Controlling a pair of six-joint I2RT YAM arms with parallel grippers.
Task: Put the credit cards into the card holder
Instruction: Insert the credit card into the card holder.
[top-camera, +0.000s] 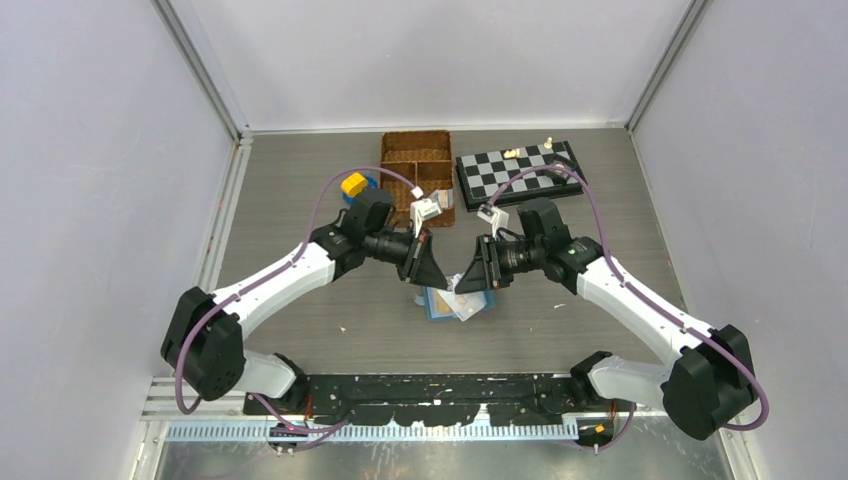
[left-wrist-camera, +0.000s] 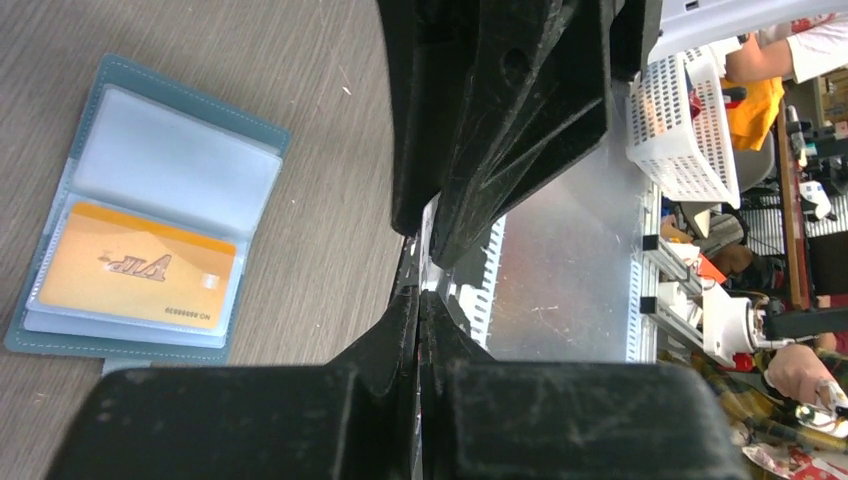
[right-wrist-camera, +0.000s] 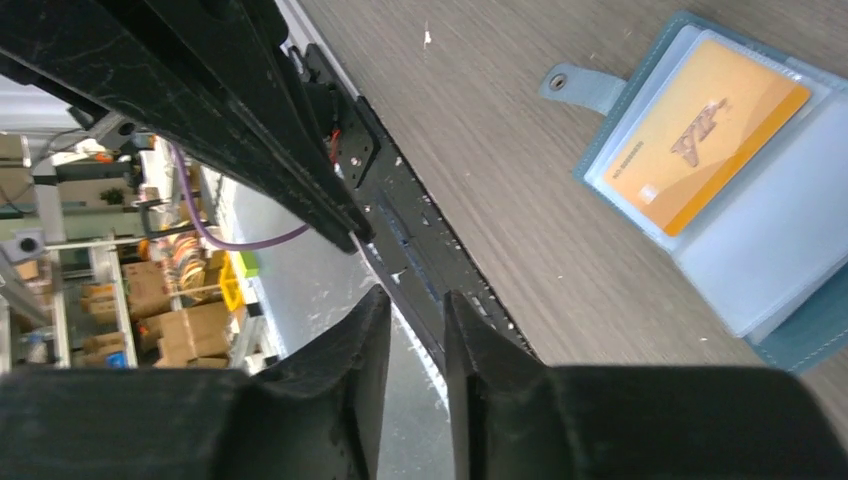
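One orange-gold card (left-wrist-camera: 135, 265) seated in pale pocket of card holder (left-wrist-camera: 170, 160). Holder open flat, just 6 o'clock of table (top-camera: 300, 200) centre; a pale card above it at the gripper tips. Cards likely light, stiff, slick; best pinched by short edge. Left jaws pressed shut; right jaws slightly apart, thin pale card seen between; both hover over holder. Table wood-grain, matte. Wicker basket (top-camera: 415, 160) 12 o'clock, chessboard (top-camera: 520, 175) 1 o'clock. Grey walls on three sides.
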